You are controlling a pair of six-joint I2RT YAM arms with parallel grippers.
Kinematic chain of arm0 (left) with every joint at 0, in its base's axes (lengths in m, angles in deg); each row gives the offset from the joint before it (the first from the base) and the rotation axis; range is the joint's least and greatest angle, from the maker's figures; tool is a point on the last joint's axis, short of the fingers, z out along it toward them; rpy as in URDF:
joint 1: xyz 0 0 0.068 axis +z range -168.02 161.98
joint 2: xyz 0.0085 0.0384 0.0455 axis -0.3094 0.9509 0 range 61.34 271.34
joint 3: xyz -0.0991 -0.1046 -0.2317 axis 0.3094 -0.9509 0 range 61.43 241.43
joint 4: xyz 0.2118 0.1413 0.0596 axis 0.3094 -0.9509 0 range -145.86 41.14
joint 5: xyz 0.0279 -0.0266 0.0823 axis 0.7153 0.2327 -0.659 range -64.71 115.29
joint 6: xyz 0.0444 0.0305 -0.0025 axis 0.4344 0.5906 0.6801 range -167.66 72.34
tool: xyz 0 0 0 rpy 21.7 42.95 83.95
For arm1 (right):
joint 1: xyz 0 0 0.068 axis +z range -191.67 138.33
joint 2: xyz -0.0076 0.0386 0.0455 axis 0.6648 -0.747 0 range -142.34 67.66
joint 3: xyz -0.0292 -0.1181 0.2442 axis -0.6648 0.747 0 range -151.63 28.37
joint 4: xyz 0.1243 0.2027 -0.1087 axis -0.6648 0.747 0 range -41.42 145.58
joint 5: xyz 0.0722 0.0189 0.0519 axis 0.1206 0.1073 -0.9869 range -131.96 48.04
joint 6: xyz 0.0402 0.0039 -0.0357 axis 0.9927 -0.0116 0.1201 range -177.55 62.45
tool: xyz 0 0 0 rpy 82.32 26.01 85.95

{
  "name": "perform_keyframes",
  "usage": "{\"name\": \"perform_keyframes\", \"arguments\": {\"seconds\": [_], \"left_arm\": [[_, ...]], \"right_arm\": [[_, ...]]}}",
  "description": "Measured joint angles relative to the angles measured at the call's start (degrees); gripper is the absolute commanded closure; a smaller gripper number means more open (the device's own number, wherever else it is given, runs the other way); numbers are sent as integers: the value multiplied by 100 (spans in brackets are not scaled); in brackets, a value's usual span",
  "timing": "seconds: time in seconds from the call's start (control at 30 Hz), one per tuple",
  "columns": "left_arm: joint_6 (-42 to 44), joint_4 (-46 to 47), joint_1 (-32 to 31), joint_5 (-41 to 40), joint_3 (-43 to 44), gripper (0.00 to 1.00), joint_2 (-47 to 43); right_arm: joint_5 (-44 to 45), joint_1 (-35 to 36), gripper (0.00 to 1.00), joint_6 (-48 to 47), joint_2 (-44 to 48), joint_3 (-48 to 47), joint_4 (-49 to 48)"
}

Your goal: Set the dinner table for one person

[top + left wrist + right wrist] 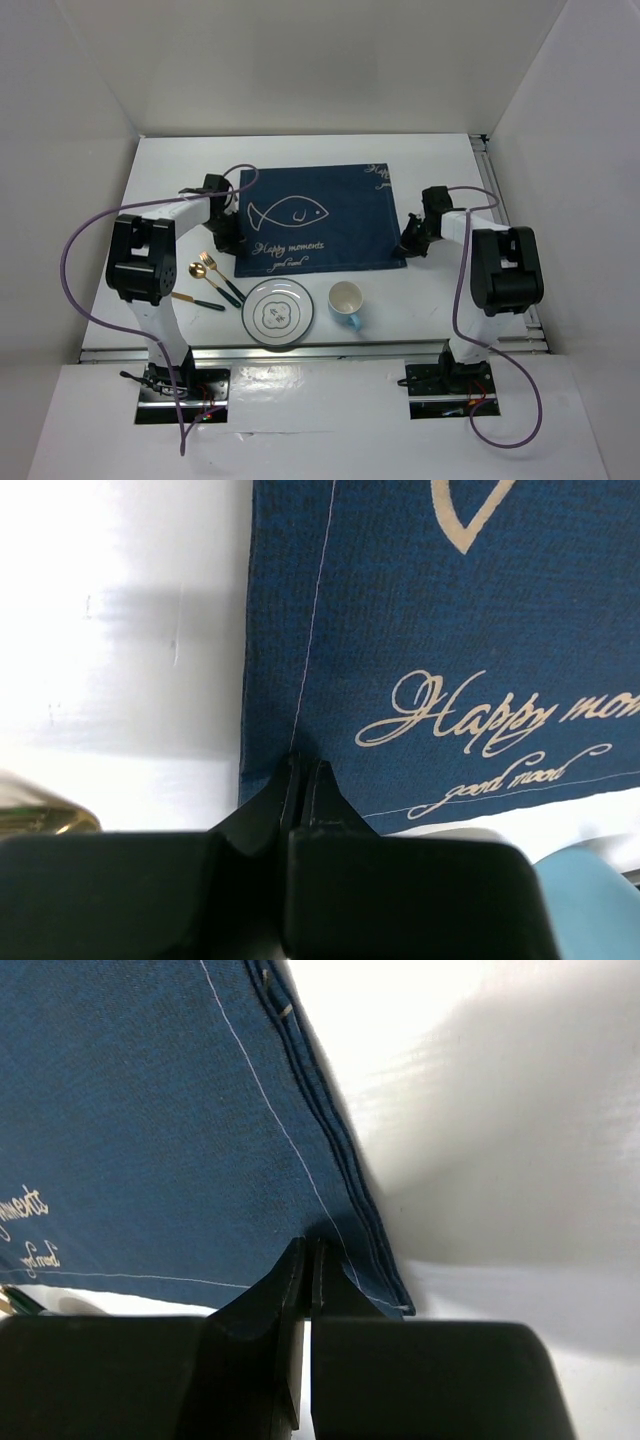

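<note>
Looking at the wrist views, the left gripper (303,772) has its fingers pressed tight together, tips down on the near-left corner of the navy fish placemat (315,215). Can't tell if any cloth is actually caught between them. Same deal with the right gripper (308,1252): squeezed closed, tips just inside the mat's near-right corner. So the mat lies flat between the two grippers, on the white dinner table (160,190), which spreads out under and around both. Just behind the left gripper, toward its base, lies gold-and-green cutlery (215,278). A plate (277,313) and a light blue cup (347,303) sit side by side behind both grippers, off the mat.
</note>
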Motion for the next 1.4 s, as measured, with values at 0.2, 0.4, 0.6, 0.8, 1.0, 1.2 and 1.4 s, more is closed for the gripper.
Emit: {"name": "perform_keyframes", "arguments": {"seconds": [0.2, 0.4, 0.6, 0.8, 1.0, 1.2, 1.4], "left_arm": [[2, -33, 0, -76, -57, 100, -52], [15, -101, 0, -157, 7, 100, -28], [24, -197, 2, -234, 57, 87, -17], [66, -479, 9, -426, 122, 34, -354], [46, -813, 20, -605, 734, 24, -1051], [50, -1012, 20, -704, 1357, 13, -1827], [46, -1137, 20, -717, 1405, 10, -2393]], "right_arm": [[15, 81, 100, 7, 251, 293, 4], [15, 127, 100, 52, 485, 568, -4], [199, 151, 88, 57, 625, 586, 273], [535, 157, 39, -164, 728, -306, 1340], [457, 597, 13, -551, 1749, -1088, 1652], [315, 2068, 13, -713, 2824, -658, 1821], [341, 3171, 26, -581, 3171, 229, 1991]]}}
